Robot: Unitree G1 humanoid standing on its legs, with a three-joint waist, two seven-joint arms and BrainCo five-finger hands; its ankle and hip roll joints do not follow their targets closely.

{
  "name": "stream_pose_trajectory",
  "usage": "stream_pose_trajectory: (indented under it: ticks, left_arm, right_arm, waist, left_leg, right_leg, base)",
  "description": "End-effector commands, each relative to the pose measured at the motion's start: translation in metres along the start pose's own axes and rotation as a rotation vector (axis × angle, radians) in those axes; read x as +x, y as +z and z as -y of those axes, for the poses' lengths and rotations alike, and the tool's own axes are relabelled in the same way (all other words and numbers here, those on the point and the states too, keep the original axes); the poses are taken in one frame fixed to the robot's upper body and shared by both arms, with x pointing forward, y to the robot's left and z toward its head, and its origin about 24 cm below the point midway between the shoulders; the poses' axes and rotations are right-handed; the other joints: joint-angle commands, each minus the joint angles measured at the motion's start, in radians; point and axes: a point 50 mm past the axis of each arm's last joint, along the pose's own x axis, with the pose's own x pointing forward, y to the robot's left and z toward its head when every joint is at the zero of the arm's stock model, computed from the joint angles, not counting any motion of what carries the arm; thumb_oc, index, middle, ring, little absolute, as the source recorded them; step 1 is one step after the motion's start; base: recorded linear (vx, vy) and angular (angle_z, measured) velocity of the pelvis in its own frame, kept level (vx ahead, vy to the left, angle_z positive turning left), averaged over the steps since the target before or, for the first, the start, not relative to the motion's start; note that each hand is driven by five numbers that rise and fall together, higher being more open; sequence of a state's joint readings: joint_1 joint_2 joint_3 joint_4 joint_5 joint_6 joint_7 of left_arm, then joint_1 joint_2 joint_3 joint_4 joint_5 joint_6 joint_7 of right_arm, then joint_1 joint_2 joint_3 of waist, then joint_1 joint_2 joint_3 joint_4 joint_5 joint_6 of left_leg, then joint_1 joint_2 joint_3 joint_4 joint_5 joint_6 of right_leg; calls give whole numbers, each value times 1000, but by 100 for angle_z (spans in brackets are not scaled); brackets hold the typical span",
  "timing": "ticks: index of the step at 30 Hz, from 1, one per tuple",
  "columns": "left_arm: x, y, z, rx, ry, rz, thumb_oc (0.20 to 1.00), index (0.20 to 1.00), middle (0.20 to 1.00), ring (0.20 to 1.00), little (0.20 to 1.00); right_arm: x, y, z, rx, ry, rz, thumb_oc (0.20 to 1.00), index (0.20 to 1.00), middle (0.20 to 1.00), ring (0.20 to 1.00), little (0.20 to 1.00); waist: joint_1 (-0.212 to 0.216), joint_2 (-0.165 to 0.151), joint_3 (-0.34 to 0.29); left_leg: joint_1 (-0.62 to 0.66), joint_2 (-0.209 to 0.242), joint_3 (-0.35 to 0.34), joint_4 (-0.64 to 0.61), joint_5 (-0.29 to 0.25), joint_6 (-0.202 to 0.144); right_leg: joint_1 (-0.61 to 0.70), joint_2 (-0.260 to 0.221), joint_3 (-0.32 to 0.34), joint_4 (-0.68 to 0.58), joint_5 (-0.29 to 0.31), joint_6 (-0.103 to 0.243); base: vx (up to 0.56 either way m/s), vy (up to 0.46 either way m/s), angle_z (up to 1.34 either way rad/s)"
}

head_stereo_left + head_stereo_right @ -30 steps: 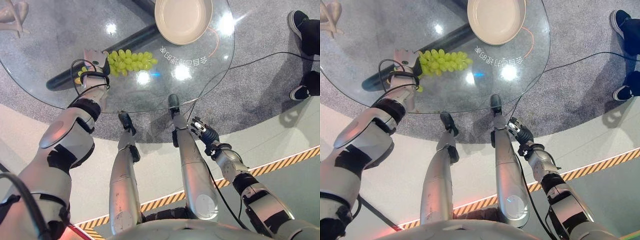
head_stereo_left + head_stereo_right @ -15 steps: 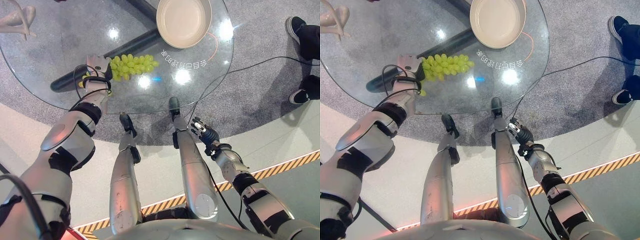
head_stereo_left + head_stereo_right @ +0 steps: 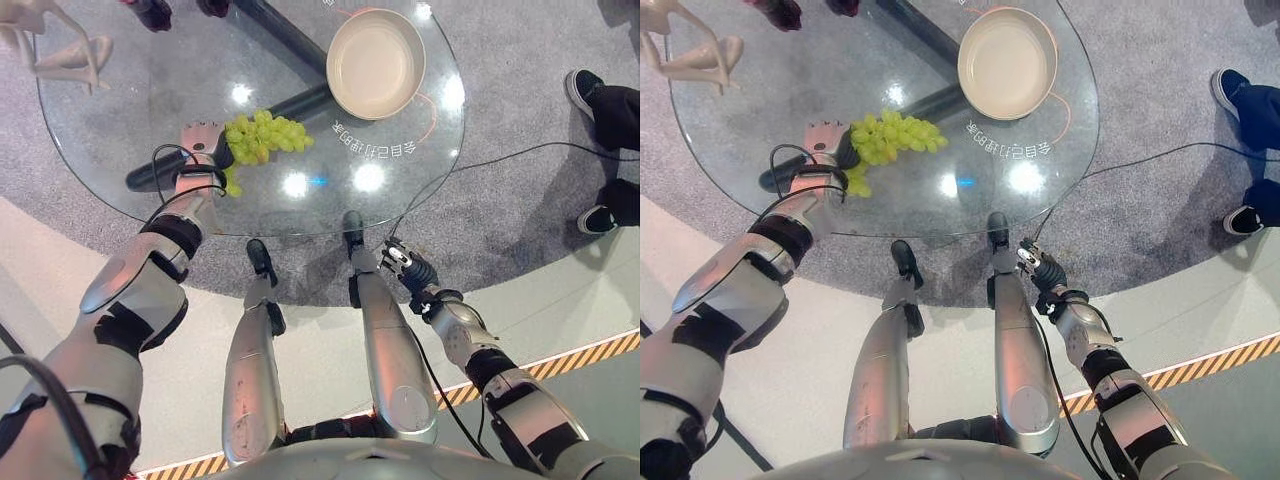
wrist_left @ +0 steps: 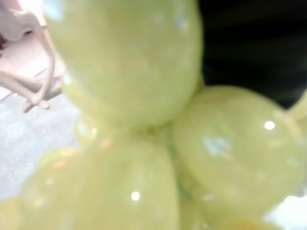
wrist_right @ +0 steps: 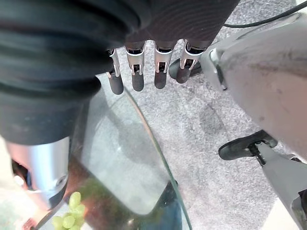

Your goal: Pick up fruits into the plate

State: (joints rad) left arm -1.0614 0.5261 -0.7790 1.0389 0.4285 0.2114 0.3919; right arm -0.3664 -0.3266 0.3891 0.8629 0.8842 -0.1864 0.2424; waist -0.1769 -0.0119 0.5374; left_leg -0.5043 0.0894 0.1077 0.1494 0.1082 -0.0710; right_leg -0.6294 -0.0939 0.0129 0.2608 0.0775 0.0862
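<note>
My arms are rounded, glossy silver-grey shells, broken by black bands and black patches at the joints. My left hand has a pale silver back above a dark wrist. My right hand wears a dark ribbed cover over its back and wrist; its fingers are silver rods with dark, rubbery tips

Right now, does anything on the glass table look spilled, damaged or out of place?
Nothing stands out. The grapes are held in one bunch above the glass table by the left hand, and the plate sits upright and empty farther along. The right hand hangs below the table edge.
</note>
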Motion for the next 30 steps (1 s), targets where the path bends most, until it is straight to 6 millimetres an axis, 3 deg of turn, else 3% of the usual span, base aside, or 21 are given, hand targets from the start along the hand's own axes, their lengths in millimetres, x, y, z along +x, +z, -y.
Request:
stream_pose_trajectory:
  ticks: [1, 8, 14, 21, 26, 30]
  left_arm:
    - [3, -27, -21, -91, 115, -51, 200, 200, 200, 200, 200]
    - [-4, -28, -21, -195, 140, -12, 200, 200, 200, 200, 200]
    - [-18, -27, -20, -183, 115, 95, 200, 200, 200, 200, 200]
    - [-42, -41, -31, -45, 61, 238, 200, 200, 200, 200, 200]
    - [-56, -55, -45, 60, 34, 293, 200, 200, 200, 200, 200]
    - [-68, -54, -53, 177, -9, 387, 200, 200, 200, 200, 200]
  right_arm:
    - [-13, -18, 0, 60, -13, 12, 1000, 1000, 1000, 1000, 1000]
    - [-18, -15, 0, 49, 2, 55, 1000, 1000, 1000, 1000, 1000]
    - [-23, 8, -12, -13, 65, 193, 1000, 1000, 1000, 1000, 1000]
    - [-39, 46, -24, -162, 174, 339, 1000, 1000, 1000, 1000, 1000]
    - [-51, 66, -19, -313, 232, 319, 1000, 1000, 1000, 1000, 1000]
    - [-59, 86, -12, -476, 289, 248, 1000, 1000, 1000, 1000, 1000]
  waist:
    - [22, -3, -17]
    - [40, 8, -17]
    - [58, 11, -26]
    - [79, 3, -125]
    - [97, -6, -208]
    - [114, -11, -287]
  left_leg:
    - [47, -92, -34, 26, -105, 39]
    - [142, -86, -40, -11, -109, 39]
    - [267, -82, -52, -48, -116, 34]
    - [385, -80, -51, -99, -130, 27]
    - [468, -84, -40, -123, -142, 29]
    - [530, -86, -33, -139, -152, 30]
  right_leg:
    - [47, 101, -27, 9, -61, -30]
    - [139, 92, -40, -3, -81, -27]
    - [272, 75, -61, -32, -95, -23]
    - [422, 47, -77, -115, -94, -4]
    - [528, 30, -93, -170, -89, 11]
    - [602, 17, -109, -210, -79, 20]
  base:
    - [60, 19, 2]
    - [48, 26, 5]
    - [51, 13, 8]
    - [111, 0, 11]
    - [166, 9, 9]
    - [179, 19, 9]
